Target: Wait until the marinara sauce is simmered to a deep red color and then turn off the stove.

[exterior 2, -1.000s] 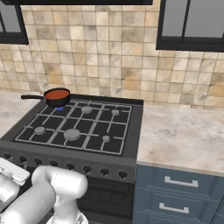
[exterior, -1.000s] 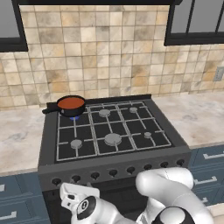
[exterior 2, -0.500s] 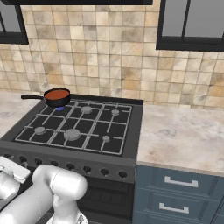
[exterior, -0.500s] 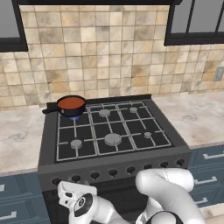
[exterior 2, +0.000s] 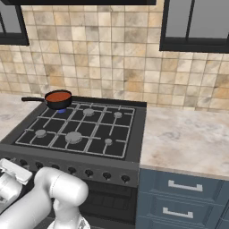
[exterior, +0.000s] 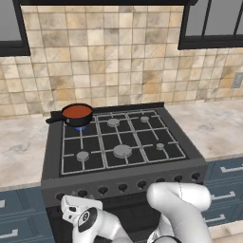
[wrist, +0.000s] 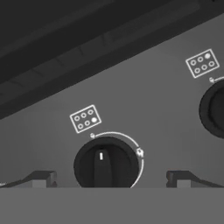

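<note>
While the marinara sauce (exterior: 77, 111) sits red in its saucepan (exterior: 71, 116) on the stove's (exterior: 118, 142) back-left burner, the hand has eased closer to the front panel. The gripper (wrist: 107, 178), fingers spread wide and holding nothing, brackets a knob (wrist: 106, 163), so shut-off looks imminent.

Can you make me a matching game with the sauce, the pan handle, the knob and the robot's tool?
Things:
1 sauce
2 pan handle
3 knob
4 tool

Descriptions:
A open, either side of the knob
B orange-red
C on the stove's front panel
D pointing towards the left counter

Pairs: 1-B, 2-D, 3-C, 4-A
</note>
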Robot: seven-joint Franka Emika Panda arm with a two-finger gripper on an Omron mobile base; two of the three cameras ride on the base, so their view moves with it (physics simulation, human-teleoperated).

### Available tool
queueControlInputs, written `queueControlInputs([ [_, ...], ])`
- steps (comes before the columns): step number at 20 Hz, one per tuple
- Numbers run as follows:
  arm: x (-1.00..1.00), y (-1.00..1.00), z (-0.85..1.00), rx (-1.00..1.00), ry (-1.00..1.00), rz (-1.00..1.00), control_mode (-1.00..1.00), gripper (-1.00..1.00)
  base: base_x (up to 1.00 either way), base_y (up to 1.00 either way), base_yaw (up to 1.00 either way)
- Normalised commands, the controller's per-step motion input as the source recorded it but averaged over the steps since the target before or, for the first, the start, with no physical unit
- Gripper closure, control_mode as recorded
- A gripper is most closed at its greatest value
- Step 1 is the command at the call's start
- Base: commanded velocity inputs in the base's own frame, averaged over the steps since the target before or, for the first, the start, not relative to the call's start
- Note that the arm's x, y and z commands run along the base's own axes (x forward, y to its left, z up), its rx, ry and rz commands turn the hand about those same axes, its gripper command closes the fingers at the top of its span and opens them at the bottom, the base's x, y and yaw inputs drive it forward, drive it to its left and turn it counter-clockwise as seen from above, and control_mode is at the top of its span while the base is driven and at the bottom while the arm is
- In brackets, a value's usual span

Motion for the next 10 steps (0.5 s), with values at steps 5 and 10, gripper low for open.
queueControlInputs([
  [5, 0.11, 0.01, -0.12, 0.0, 0.0, 0.02, -1.0, -1.0, 0.0, 0.0, 0.0],
  [10, 0.1, 0.0, -0.04, 0.0, 0.0, 0.02, -1.0, -1.0, 0.0, 0.0, 0.0],
])
